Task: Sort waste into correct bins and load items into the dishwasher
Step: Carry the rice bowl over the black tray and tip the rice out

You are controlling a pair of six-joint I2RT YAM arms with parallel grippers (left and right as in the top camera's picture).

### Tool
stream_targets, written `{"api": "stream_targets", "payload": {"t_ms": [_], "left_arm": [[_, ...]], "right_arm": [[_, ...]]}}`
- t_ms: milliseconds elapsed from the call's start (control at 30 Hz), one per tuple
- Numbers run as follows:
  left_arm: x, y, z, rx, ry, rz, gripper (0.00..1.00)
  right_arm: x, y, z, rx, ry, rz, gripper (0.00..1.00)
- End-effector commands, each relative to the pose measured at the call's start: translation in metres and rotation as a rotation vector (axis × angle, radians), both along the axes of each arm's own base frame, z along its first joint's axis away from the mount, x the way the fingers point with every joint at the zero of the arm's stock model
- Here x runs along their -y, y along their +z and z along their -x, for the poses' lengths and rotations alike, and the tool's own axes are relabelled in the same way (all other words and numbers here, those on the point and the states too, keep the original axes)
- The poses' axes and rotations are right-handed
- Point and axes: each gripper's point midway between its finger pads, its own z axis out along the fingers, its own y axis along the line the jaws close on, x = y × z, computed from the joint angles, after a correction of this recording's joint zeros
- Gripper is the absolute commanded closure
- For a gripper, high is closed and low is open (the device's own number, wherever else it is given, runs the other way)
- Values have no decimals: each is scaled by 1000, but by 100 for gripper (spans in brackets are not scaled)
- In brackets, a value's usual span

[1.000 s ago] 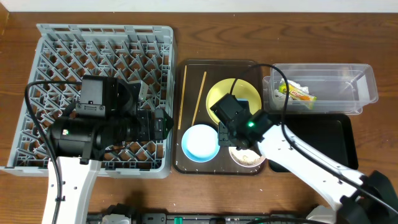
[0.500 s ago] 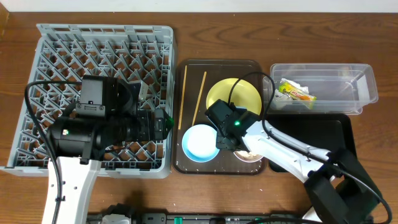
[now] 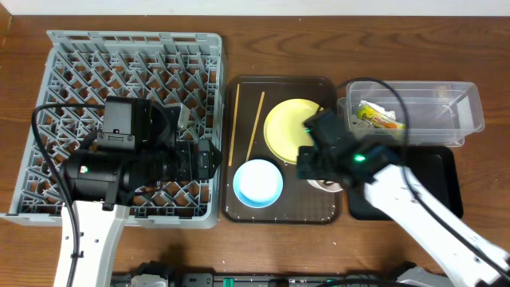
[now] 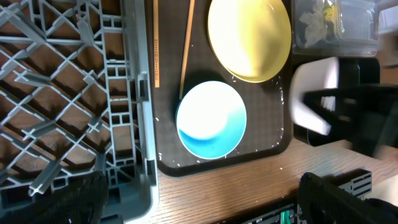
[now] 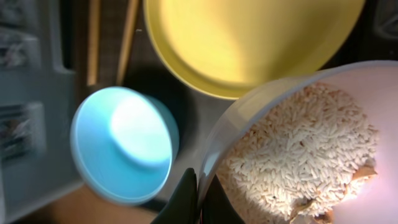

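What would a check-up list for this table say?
Surface: wooden table, brown tray in the middle.
Job's things: rack on the left; plate, blue bowl, chopsticks on the brown tray; wrapper in the clear tub; black tray beside it; white bowl holds rice.
Clutter: nothing seen.
Grippers: left gripper open above the rack's edge; right gripper shut on the white bowl's rim.
Cables: black cables loop on both arms.
Surroundings: nothing seen.

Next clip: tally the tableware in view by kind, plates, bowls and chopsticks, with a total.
Plates: 1, the round yellow plate
Bowls: 2, the light blue bowl and the white bowl holding whitish rice grains
Chopsticks: 2, the thin wooden chopsticks
Total: 5
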Motion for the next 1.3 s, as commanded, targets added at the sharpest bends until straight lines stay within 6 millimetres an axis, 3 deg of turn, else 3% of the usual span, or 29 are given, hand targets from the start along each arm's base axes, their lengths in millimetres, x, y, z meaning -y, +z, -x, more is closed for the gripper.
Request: {"api": "stream_targets", "payload": {"t_ms": [0, 133, 300, 567, 667, 833, 1167, 1267], "left_arm": [[-1, 5, -3, 26, -12, -15, 2], [-1, 5, -3, 25, -11, -15, 2], [-1, 5, -3, 25, -12, -15, 2], [-1, 5, -3, 25, -12, -15, 2], [-1, 5, -3, 25, -11, -15, 2], [-1, 5, -3, 25, -12, -15, 2], [-1, 5, -3, 25, -12, -15, 2], [-1, 5, -3, 25, -12, -15, 2]], "right_arm": [[11, 26, 10, 24, 117, -93, 99], [35, 37, 14, 23, 161, -146, 99], [60, 37, 9, 19, 174, -287, 99], [105, 23, 15, 82, 73, -707, 99], [114, 34, 19, 224, 88, -846, 99], [121, 41, 24, 370, 112, -910, 99], [130, 43, 22, 401, 78, -915, 99], [135, 61, 21, 435, 30, -1020, 99]]}}
